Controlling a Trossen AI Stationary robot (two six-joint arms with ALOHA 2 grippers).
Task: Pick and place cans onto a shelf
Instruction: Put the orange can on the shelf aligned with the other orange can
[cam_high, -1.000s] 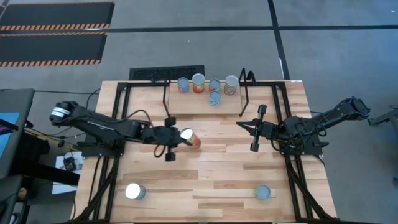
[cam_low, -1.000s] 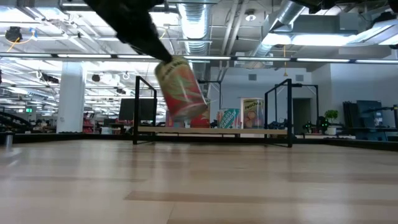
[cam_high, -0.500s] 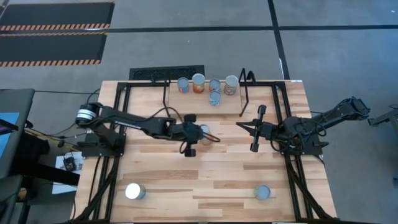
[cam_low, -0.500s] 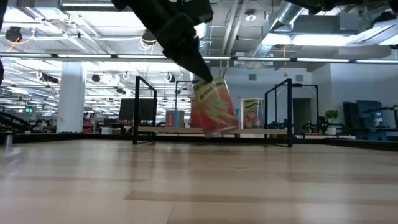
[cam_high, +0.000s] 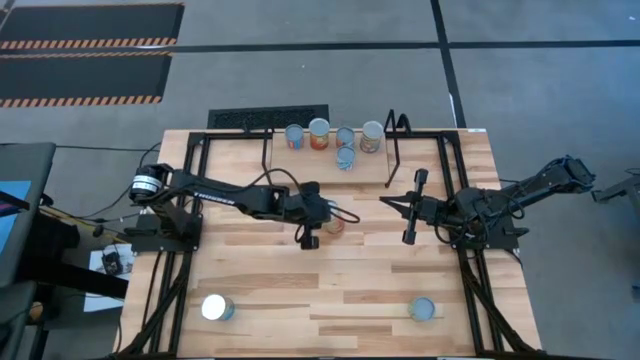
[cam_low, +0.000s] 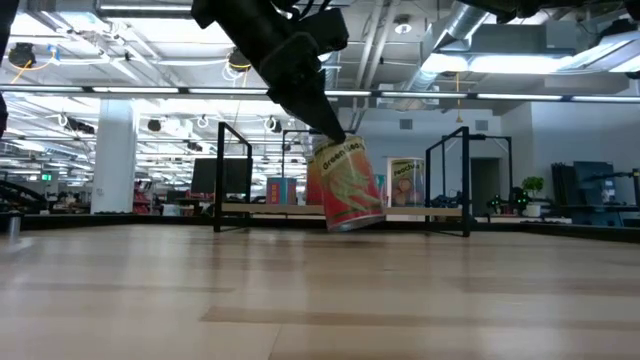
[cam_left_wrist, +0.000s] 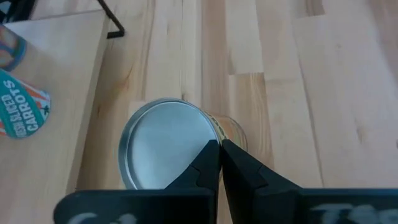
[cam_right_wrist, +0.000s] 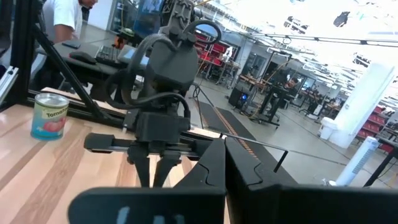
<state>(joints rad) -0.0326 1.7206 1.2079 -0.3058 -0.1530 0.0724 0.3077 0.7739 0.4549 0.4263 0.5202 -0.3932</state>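
My left gripper (cam_high: 328, 214) is over the middle of the table, shut on a can (cam_low: 346, 186) with a red and orange label and a silver top (cam_left_wrist: 163, 149). The shelf (cam_high: 300, 168) stands at the table's far edge on black rod legs, and several cans (cam_high: 319, 133) stand on its board. Two more cans (cam_high: 216, 308) (cam_high: 422, 309) stand on the table near its front edge. My right gripper (cam_high: 385, 199) waits shut over the table's right half, pointing left, with nothing in it. My left gripper pinches the raised rim of the can's top (cam_left_wrist: 213, 132) between its two fingertips. The fingers slant down from the table's left side. The can hangs tilted below them (cam_low: 350, 215), its top leaning toward the arm, clear of the table.
The shelf's black legs (cam_low: 218, 175) (cam_low: 465, 180) rise at its two ends. A carrot-labelled can (cam_left_wrist: 18, 106) lies on the shelf board close to my left gripper. Bare planks lie between the held can and the two cans by the front edge. A person (cam_right_wrist: 62, 15) stands beyond the table.
My left gripper has carried the can toward the table's right edge and a little down, slowing over the last half second. The can has stayed in the hold, tilted and clear of the table.
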